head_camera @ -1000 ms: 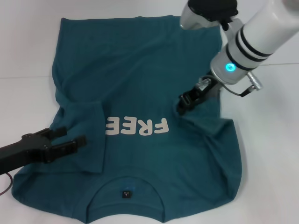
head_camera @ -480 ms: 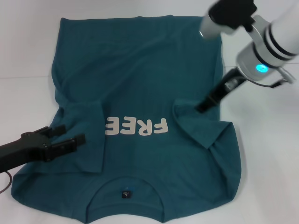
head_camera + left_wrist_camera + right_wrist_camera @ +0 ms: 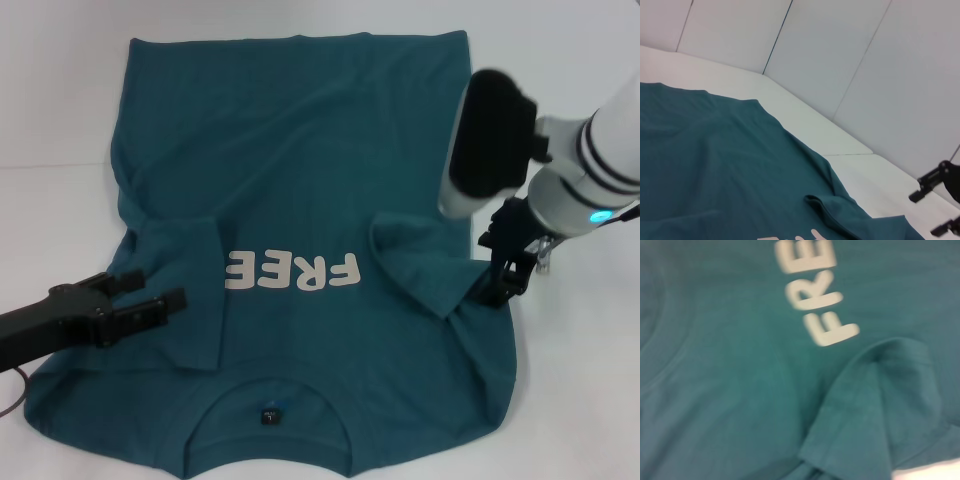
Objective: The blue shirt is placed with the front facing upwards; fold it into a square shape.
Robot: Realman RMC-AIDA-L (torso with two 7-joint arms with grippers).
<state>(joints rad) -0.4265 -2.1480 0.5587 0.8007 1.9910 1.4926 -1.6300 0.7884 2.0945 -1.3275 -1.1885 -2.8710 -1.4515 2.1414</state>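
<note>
I have the blue shirt (image 3: pixel 300 200) spread front-up on the white table (image 3: pixel 60 100), collar (image 3: pixel 268 400) nearest the robot's body and hem at the far edge, so the off-white "FREE" print (image 3: pixel 291 270) reads upside down from the head camera. Both sleeves are folded in over the body: the sleeve on the robot's left (image 3: pixel 180 290) lies flat, its edge covering the end of the print; the sleeve on the robot's right (image 3: pixel 425 265) lies bunched and creased just beside the "F". A small dark neck tag (image 3: pixel 268 415) shows inside the collar. My left gripper (image 3: pixel 155 292) sits low over the left sleeve, near the shirt's side edge, fingers apart and holding nothing; I cannot tell whether the fingertips touch the cloth. My right gripper (image 3: pixel 505 262) hangs at the shirt's right side edge, just beside the folded right sleeve, pointed downward; its fingers look apart with no cloth between them, though I cannot tell whether the tips touch the fabric. The left wrist camera looks across the shirt (image 3: pixel 715 165) to the right gripper (image 3: pixel 940 200) at the far side, its two dark fingers separated. The right wrist camera sees only shirt (image 3: pixel 730 365), the print (image 3: pixel 817 295), the folded sleeve (image 3: pixel 875 405) and a bit of the white table.
</note>
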